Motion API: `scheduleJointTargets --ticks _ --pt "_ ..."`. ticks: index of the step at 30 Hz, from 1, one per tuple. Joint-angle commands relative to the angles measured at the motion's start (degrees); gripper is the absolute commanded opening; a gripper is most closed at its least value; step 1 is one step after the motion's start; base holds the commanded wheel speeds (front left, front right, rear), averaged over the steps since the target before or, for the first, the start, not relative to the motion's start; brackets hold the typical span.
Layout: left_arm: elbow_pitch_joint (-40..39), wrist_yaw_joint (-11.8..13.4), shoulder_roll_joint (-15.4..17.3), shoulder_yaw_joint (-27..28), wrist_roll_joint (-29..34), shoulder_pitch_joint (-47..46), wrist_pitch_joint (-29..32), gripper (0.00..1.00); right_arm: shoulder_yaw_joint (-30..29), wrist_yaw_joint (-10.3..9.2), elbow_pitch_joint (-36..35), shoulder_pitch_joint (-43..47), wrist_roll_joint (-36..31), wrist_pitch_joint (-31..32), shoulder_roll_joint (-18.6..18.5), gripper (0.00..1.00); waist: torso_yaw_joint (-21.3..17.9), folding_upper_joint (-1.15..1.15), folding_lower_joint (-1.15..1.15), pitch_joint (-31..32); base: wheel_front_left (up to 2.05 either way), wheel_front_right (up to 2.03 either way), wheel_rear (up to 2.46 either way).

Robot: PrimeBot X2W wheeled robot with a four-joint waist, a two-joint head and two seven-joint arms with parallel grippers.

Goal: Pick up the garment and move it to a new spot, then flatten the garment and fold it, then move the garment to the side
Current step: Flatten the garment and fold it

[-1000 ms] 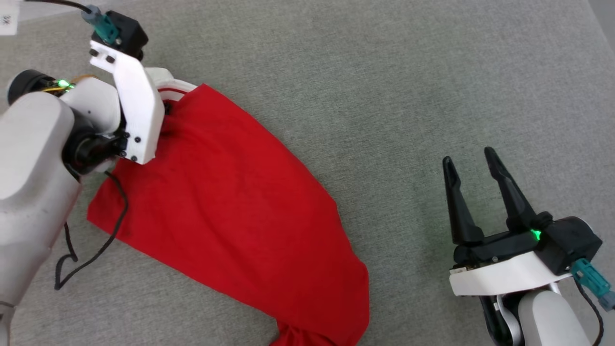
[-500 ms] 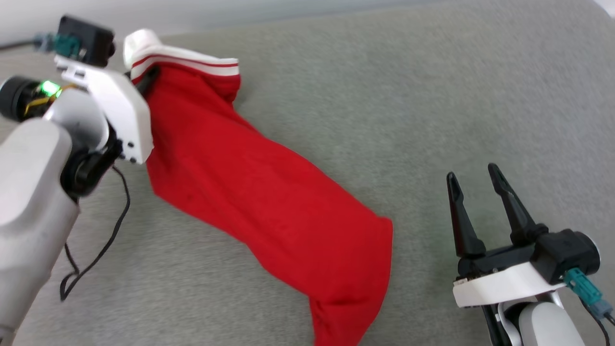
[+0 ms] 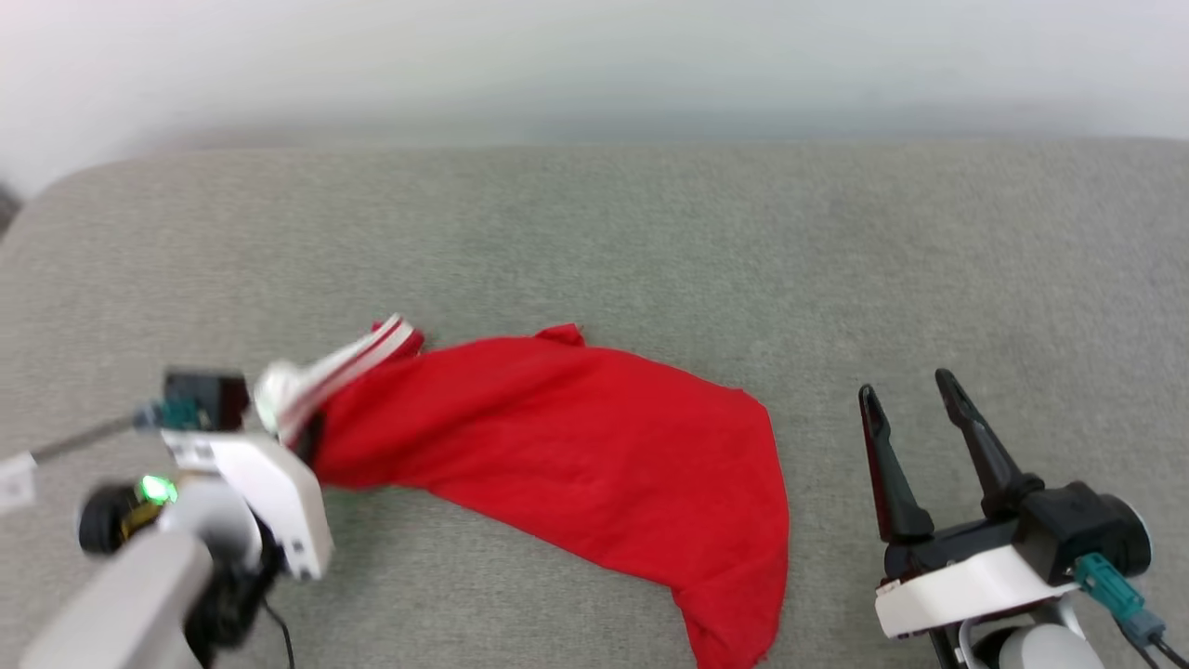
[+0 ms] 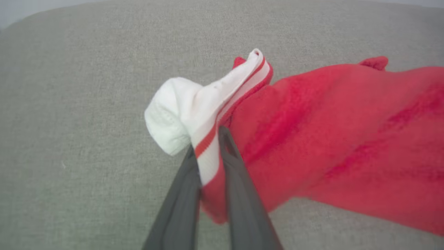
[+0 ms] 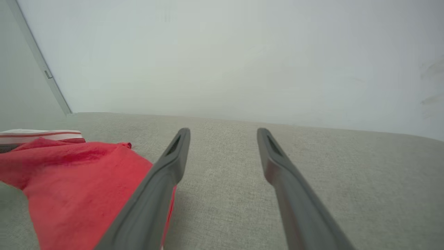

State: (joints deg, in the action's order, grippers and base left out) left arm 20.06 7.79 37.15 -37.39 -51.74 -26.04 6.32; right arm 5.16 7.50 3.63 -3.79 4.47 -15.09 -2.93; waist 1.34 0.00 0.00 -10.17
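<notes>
Your left end effector [image 4: 207,140] is clenched on the garment [image 3: 557,437]. Its two dark fingers [image 4: 239,187] are pinched together over the white sleeve [image 4: 173,111], right at the red-and-white striped trim [image 4: 244,78]. In the left wrist view the sleeve bunches into a rounded white lump just past the fingertips. The red body of the shirt falls away to that view's right.

From the head view, this end effector sits at the lower left, with a white bracket [image 3: 283,492] and a small green light [image 3: 153,488] on the wrist behind it. The garment runs from the grip toward the right across the grey fabric-covered worktop [image 3: 594,232]. It widens into a broad, plain red sheet, then narrows to a crumpled tail [image 3: 734,632] that reaches the bottom edge of the view. The sleeve end looks raised, while the rest lies on the worktop.

Your right end effector [image 3: 906,386] is at the lower right, released, with its fingers spread wide apart and only bare worktop between them. It is near the garment's right edge but apart from it. In the right wrist view the red cloth lies to the left of the fingers and is partly hidden behind one. This end effector does not touch the worktop. A pale wall [image 3: 594,65] rises behind the worktop's far edge.
</notes>
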Motion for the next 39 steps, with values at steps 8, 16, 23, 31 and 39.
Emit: scheduleJointTargets --ticks 8,16,23,31,39 --pt "3.2 1.9 -3.8 -0.9 -0.2 6.4 -5.1 1.00 -0.1 -0.02 0.8 1.6 -0.4 -0.1 0.1 1.00 2.8 0.00 0.00 3.3 0.00 0.00 0.00" --pt "-0.6 0.8 -4.1 0.1 5.1 7.4 -19.2 1.00 -0.9 -0.02 1.0 3.1 -0.4 -0.1 0.1 1.00 4.5 0.00 0.00 6.4 0.00 0.00 0.00" --pt "-15.6 3.9 -6.1 8.0 18.6 13.5 -21.5 1.00 -1.4 -0.02 1.0 4.0 -1.5 -0.1 0.1 1.00 5.7 0.00 0.00 7.7 0.00 0.00 0.00" --pt "-24.4 2.1 -11.7 14.0 29.1 22.6 -21.5 1.00 6.4 -0.03 -0.7 -1.3 3.3 18.5 -7.0 1.00 8.3 0.00 0.00 6.7 0.00 0.00 0.00" --pt "-23.2 -2.4 -16.3 15.8 32.5 21.7 -21.5 1.00 15.5 -0.02 -3.0 -13.2 19.5 51.0 -20.1 1.00 12.8 0.00 0.00 3.2 0.00 0.00 0.00"
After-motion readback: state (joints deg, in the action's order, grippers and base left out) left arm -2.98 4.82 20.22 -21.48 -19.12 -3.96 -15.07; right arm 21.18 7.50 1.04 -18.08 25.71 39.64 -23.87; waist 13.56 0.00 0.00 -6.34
